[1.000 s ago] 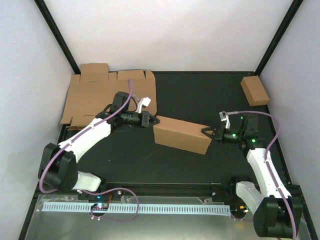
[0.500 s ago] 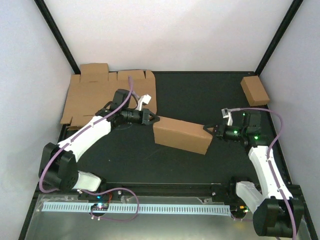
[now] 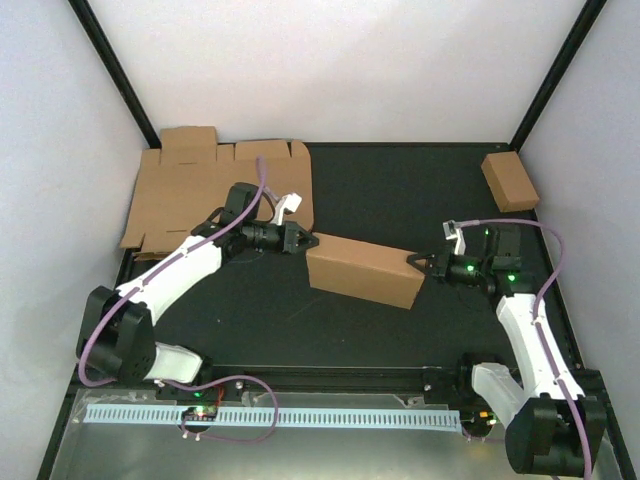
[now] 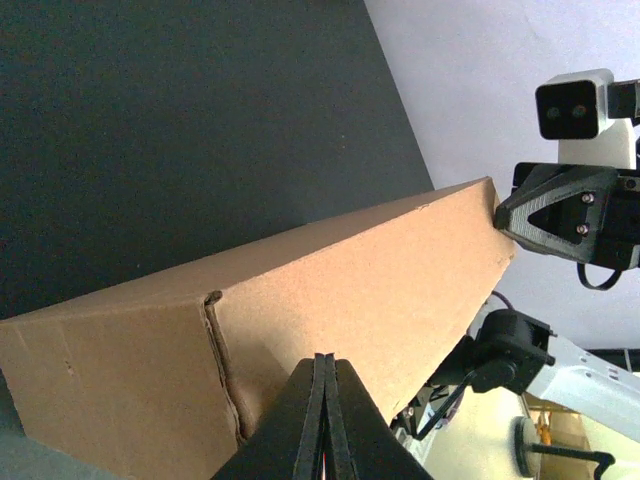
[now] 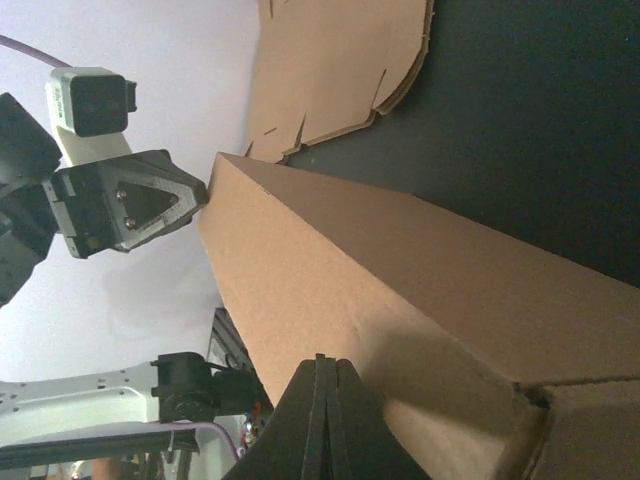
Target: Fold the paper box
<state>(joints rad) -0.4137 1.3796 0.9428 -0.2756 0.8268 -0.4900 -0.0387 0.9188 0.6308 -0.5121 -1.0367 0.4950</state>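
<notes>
Seen from above, the paper box (image 3: 362, 272) lies mid-worktop (image 3: 400, 190), with the clenched, empty left end effector (image 3: 312, 241) and right end effector (image 3: 413, 262) tipped against its opposite ends. The left wrist view shows pinched fingers (image 4: 300, 430) at the box's near face. The right wrist view shows the same, with a flat cardboard sheet (image 5: 330, 60) beyond.

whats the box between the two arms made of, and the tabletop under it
Paper box: plain brown cardboard, matte, apparently corrugated; a creased fold line and raw edges show in the wrist views. Tabletop: black and matte, possibly a rubber or fabric mat; no glare.
</notes>
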